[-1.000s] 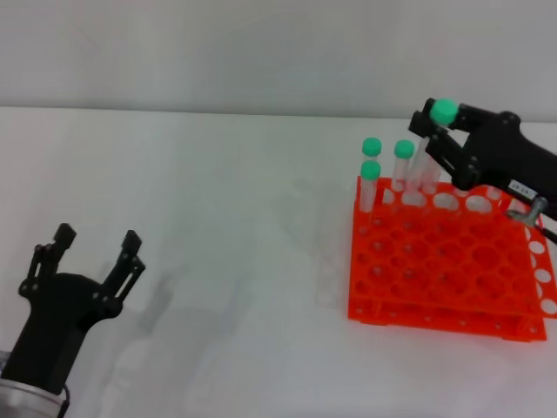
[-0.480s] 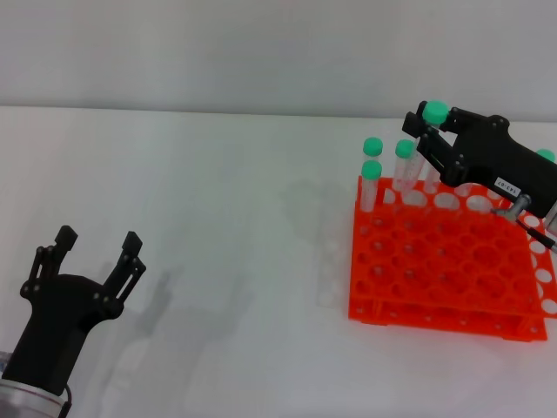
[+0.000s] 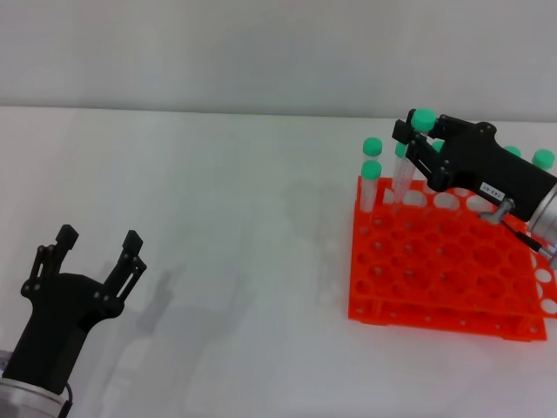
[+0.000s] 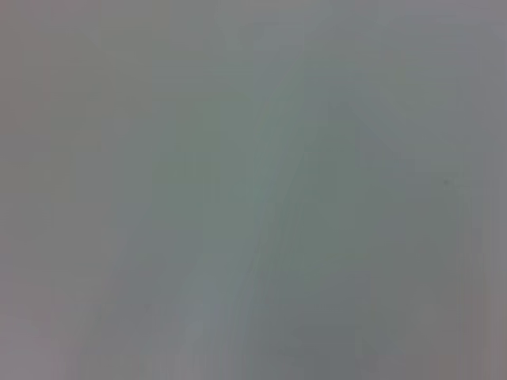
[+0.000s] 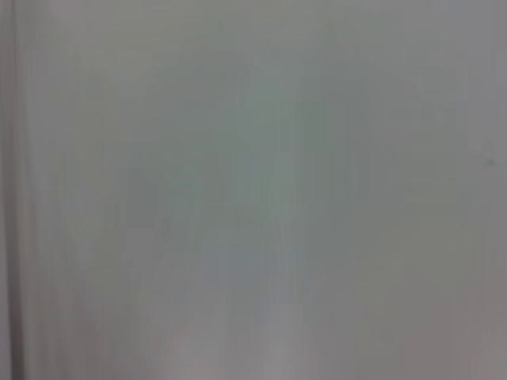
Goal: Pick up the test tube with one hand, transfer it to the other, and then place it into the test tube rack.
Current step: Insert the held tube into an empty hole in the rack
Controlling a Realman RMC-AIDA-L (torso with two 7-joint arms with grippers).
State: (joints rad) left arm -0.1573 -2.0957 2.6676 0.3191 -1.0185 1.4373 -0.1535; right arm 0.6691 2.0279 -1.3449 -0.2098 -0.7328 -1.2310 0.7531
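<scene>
In the head view my right gripper (image 3: 416, 145), black with a small white label, is shut on the test tube (image 3: 424, 117). The tube's green cap pokes out above the fingers and its clear body shows below them. It hangs over the back left part of the orange-red test tube rack (image 3: 444, 261), close to three standing green-capped tubes (image 3: 372, 145). My left gripper (image 3: 98, 239), a black claw, hovers open and empty at the lower left, far from the rack. Both wrist views show only blank grey.
Two more green caps (image 3: 543, 158) show behind my right gripper at the rack's back right. The rack's many front holes hold nothing. White tabletop (image 3: 244, 218) stretches between the left gripper and the rack.
My right gripper has carried the test tube leftward and slightly down over the rack's back row, uncovering green caps behind it. The left gripper has not moved.
</scene>
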